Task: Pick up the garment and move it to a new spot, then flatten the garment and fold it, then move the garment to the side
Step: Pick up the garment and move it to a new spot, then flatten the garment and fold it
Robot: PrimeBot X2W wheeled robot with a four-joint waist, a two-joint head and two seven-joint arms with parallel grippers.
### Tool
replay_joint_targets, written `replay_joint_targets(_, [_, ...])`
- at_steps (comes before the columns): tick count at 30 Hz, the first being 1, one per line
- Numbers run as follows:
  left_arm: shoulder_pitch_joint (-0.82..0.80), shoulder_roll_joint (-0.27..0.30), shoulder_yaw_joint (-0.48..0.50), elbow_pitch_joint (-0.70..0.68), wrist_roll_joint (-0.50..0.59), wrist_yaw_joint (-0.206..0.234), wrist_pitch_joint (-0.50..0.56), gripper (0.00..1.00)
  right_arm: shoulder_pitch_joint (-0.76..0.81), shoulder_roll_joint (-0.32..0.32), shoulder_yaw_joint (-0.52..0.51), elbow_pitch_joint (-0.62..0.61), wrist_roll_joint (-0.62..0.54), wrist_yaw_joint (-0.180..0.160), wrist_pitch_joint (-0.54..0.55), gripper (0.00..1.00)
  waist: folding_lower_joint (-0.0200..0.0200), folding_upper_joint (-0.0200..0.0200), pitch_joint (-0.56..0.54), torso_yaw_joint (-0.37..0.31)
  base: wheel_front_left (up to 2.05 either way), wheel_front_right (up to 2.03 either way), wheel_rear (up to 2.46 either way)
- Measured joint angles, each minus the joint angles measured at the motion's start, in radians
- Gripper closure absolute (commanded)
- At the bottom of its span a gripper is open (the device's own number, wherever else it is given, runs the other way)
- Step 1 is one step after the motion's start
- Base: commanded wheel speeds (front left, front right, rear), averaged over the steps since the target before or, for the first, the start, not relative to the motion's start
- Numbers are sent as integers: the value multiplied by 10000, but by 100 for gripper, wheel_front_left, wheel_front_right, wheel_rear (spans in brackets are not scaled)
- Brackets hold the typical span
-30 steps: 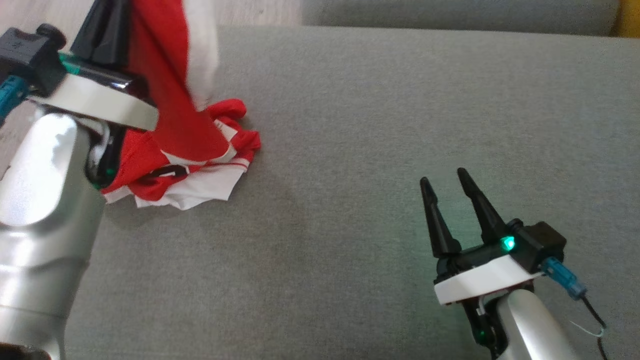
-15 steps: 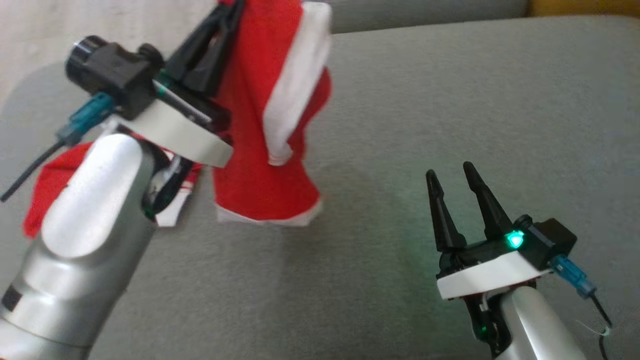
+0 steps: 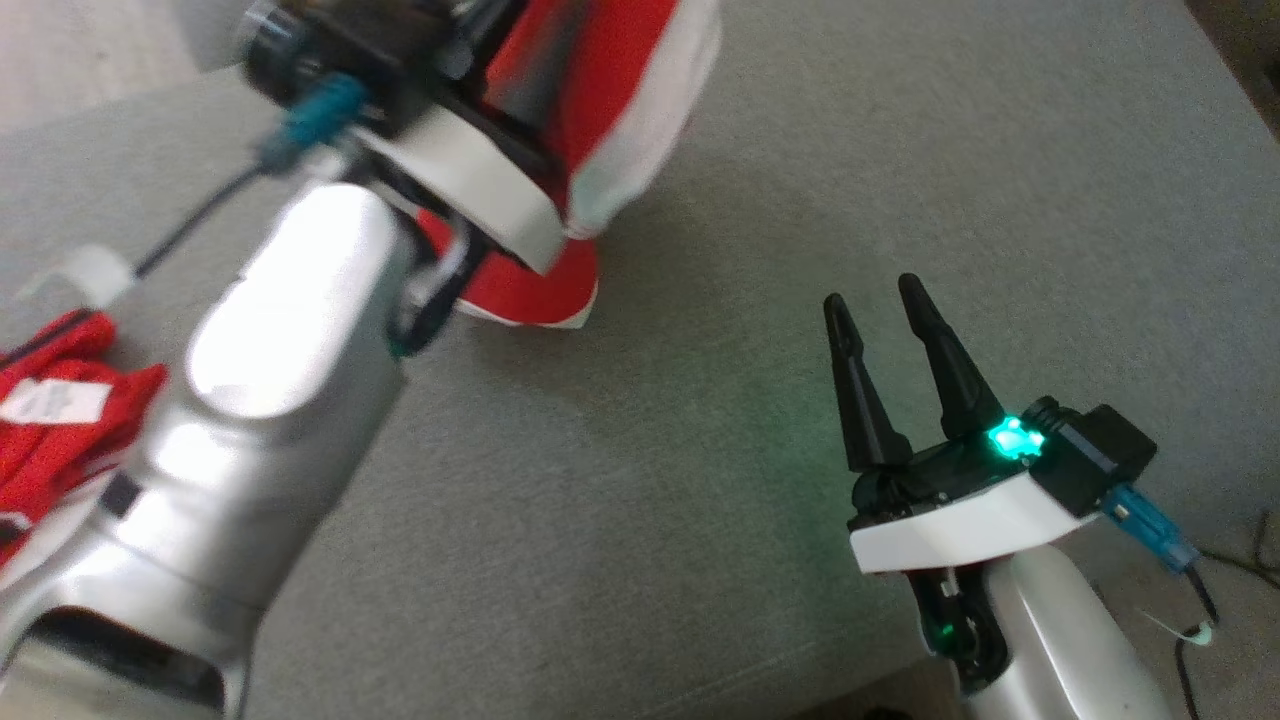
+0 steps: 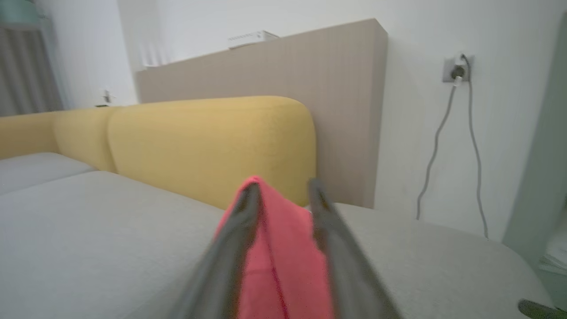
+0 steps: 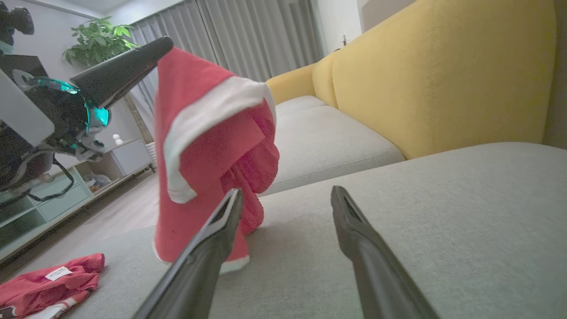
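Note:
The garment point(image 3: 625, 90), red with a white band, hangs from my left gripper point(image 4: 283, 190), which is shut on its top fold. Its lower hem point(image 3: 530, 300) touches the grey sofa seat point(image 3: 700, 500). In the right wrist view the garment point(image 5: 208, 146) dangles in a drooping bundle from the left gripper's dark fingers point(image 5: 124, 71). My right gripper point(image 3: 872, 295) hovers low over the seat to the garment's right, open, with nothing between its fingers point(image 5: 212, 239).
A second red and white heap of cloth point(image 3: 50, 430) with a white label lies on the seat at the far left, also visible low in the right wrist view point(image 5: 53, 283). A yellow backrest point(image 5: 443, 75) bounds the seat. The seat's front edge point(image 3: 880, 680) is near my right arm.
The head camera has turned. My left gripper has lifted the garment off the red heap and carried it right, toward the middle of the seat. The right gripper has stayed open.

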Motion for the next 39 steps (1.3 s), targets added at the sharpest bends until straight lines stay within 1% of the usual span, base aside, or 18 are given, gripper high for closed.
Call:
replay_joint_targets(4, [-88, -401, -665, 729, 71, -48, -272, 0, 4, 0, 6, -27, 73, 0, 0, 0, 0, 0, 318, -393, 0, 0, 0])
replay_joint_targets(7, [-105, -426, -786, 1028, 71, -79, -721, 0, 5, -2, -102, -48, 73, 0, 0, 0, 1, 0, 411, -360, 0, 0, 0])
replay_joint_targets(10, [-104, -316, -752, 1269, 65, -79, -1085, 0, 7, -2, -176, -33, 38, 0, 0, 0, 0, 0, 346, -89, 0, 0, 0])
replay_joint_targets(12, [-76, -209, -539, 1308, 17, -6, -1344, 0, 8, -2, -240, -6, -46, 0, 0, 0, 0, 0, 254, 140, 0, 0, 0])
replay_joint_targets(15, [19, 253, -382, 1141, 61, 215, -1670, 0, 43, -2, -453, 15, -127, 0, 0, 0, -2, 0, 71, 537, 0, 0, 0])
replay_joint_targets(18, [573, 652, -217, 709, 81, 512, -1837, 0, 105, -2, -748, 125, -295, 0, 0, 0, -1, 0, -108, 1039, 0, 0, 0])
replay_joint_targets(21, [1534, 1089, -144, 151, 144, 911, -1992, 0, 327, 2, -844, 236, -474, 0, 0, 0, -2, 0, -326, 1561, 0, 0, 0])
replay_joint_targets(24, [2749, 1421, 4, -433, 81, 1394, -2086, 0, 570, -2, -1014, 343, -558, 0, 0, 0, -2, 0, -565, 2069, 0, 0, 0])
replay_joint_targets(25, [3733, 1553, 155, -819, -13, 1822, -2169, 0, 686, 0, -1028, 395, -616, 0, 0, 0, -3, 0, -746, 2381, 0, 0, 0])
replay_joint_targets(26, [4257, 1592, 209, -997, -153, 1985, -2184, 0, 718, 2, -1022, 439, -675, 0, 0, 0, -3, 0, -839, 2524, 0, 0, 0])
replay_joint_targets(28, [5270, 1588, 205, -1166, -351, 2259, -2255, 0, 826, 2, -1039, 483, -752, 0, 0, 0, -3, 0, -1011, 2789, 0, 0, 0])
replay_joint_targets(30, [6163, 1584, 138, -1189, -272, 2516, -2261, 0, 977, 2, -1066, 608, -752, 0, 0, 0, -3, 0, -1178, 3022, 0, 0, 0])
replay_joint_targets(34, [7328, 1400, 192, -1425, -299, 2918, -2349, 0, 1267, 4, -1070, 727, -915, 0, 0, 0, -4, 0, -1473, 3355, 0, 0, 0])
replay_joint_targets(36, [7551, 1202, 326, -1622, -288, 3018, -2349, 0, 1291, 4, -1112, 773, -1009, 0, 0, 0, -4, 0, -1546, 3490, 0, 0, 0])
replay_joint_targets(39, [7647, 895, 800, -2015, -79, 3018, -2351, 0, 1286, 4, -1220, 782, -1174, 0, 0, 0, -4, 0, -1564, 3617, 0, 0, 0])
